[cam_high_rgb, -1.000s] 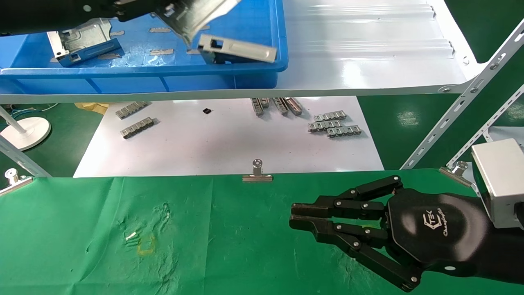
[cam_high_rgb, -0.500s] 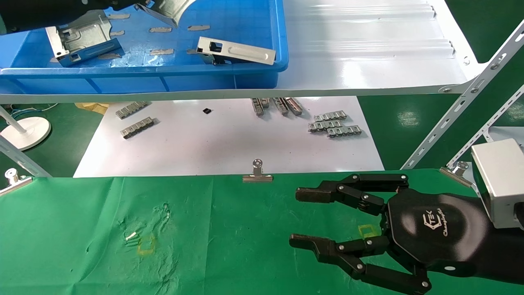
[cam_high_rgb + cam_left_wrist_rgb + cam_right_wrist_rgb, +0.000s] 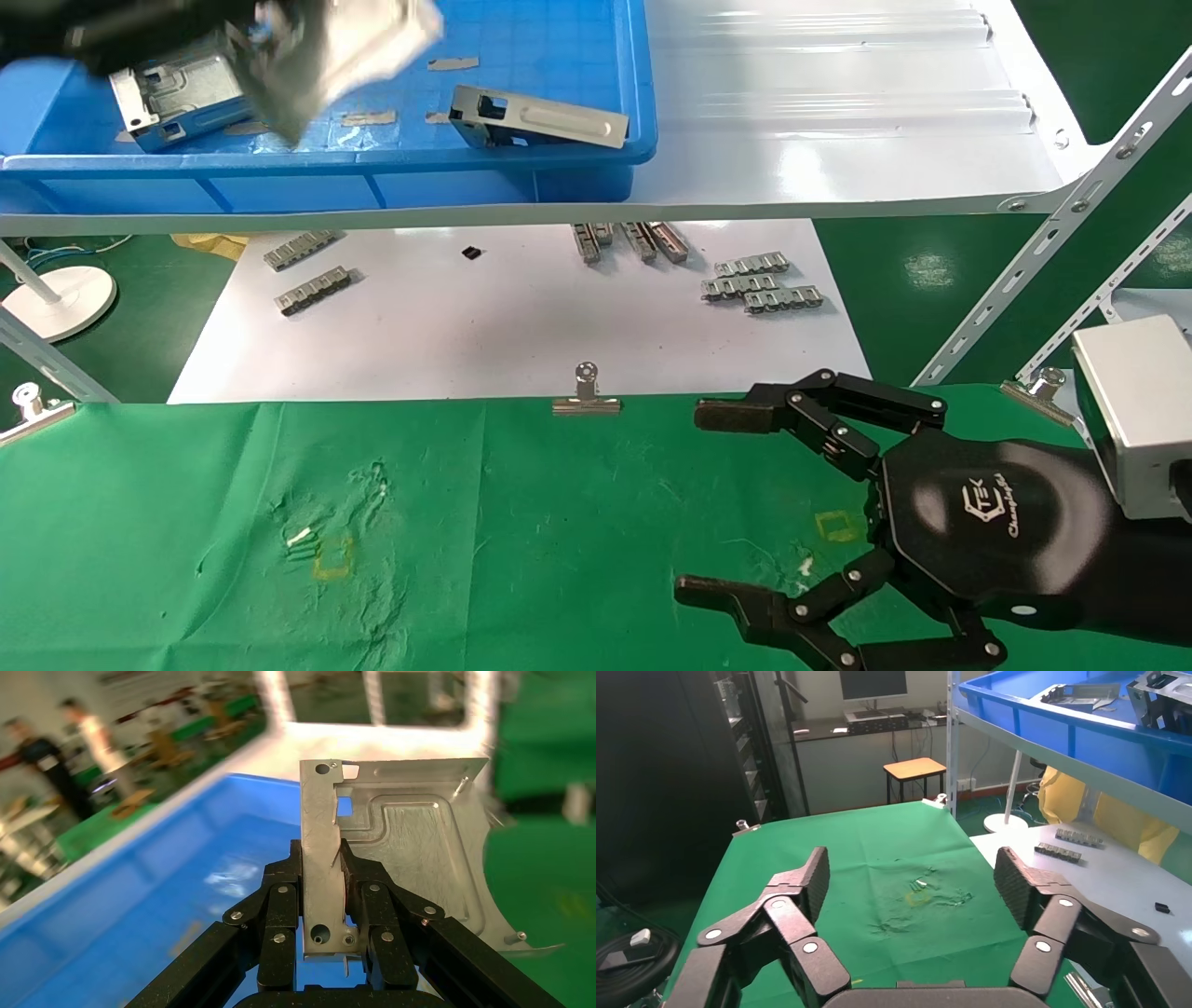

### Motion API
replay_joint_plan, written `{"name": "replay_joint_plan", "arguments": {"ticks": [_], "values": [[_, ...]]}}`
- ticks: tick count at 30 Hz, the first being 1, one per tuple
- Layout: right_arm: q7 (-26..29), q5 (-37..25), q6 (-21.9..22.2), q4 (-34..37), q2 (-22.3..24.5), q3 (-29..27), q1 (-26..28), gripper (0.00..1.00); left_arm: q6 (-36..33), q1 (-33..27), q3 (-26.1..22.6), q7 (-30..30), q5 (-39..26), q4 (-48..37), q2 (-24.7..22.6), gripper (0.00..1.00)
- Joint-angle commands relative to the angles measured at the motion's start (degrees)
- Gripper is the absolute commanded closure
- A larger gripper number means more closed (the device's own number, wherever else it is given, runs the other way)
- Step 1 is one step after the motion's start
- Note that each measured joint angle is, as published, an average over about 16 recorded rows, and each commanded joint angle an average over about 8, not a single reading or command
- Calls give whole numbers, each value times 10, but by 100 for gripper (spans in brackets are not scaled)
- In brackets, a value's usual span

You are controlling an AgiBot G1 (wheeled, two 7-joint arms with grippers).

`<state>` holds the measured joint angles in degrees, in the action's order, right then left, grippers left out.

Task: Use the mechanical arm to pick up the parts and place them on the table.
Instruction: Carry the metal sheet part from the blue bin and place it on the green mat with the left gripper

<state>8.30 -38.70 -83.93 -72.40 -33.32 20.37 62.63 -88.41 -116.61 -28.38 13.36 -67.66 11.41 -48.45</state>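
Observation:
My left gripper is shut on a silver sheet-metal part, gripping its folded flange and holding it above the blue bin; in the head view the part is blurred at the top left. Two more parts lie in the bin: one at the left, one long one at the right. My right gripper is wide open and empty, high over the green cloth table, also seen in the right wrist view.
The bin sits on a glossy white shelf with angled metal struts at right. Below lies a white sheet with grey link strips. Binder clips edge the cloth; yellow squares mark it.
My left gripper has carried the held part to the left over the bin. My right gripper has gone from shut to wide open without moving away.

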Motion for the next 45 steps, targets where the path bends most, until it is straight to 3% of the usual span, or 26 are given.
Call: {"name": "replay_joint_plan", "arguments": {"ticks": [1,6,13,16,21,23,28,30,31,45], "values": [[0,0,0,0,0,0,0,0,-36,9,-1,28,-2,17,19,100],[0,0,0,0,0,0,0,0,-40,81,-45,74,50,146,86,100],[0,0,0,0,0,0,0,0,-35,169,-150,139,111,280,175,100],[0,0,0,0,0,0,0,0,-30,187,-197,179,100,283,181,100],[0,0,0,0,0,0,0,0,-23,184,-247,236,62,213,151,99],[0,0,0,0,0,0,0,0,-23,179,-260,254,51,178,135,86],[0,0,0,0,0,0,0,0,-22,169,-284,290,35,106,100,24],[0,0,0,0,0,0,0,0,-21,165,-291,300,31,83,87,4],[0,0,0,0,0,0,0,0,-21,164,-295,305,29,72,81,0],[0,0,0,0,0,0,0,0,-24,153,-313,335,43,-14,40,0]]}}
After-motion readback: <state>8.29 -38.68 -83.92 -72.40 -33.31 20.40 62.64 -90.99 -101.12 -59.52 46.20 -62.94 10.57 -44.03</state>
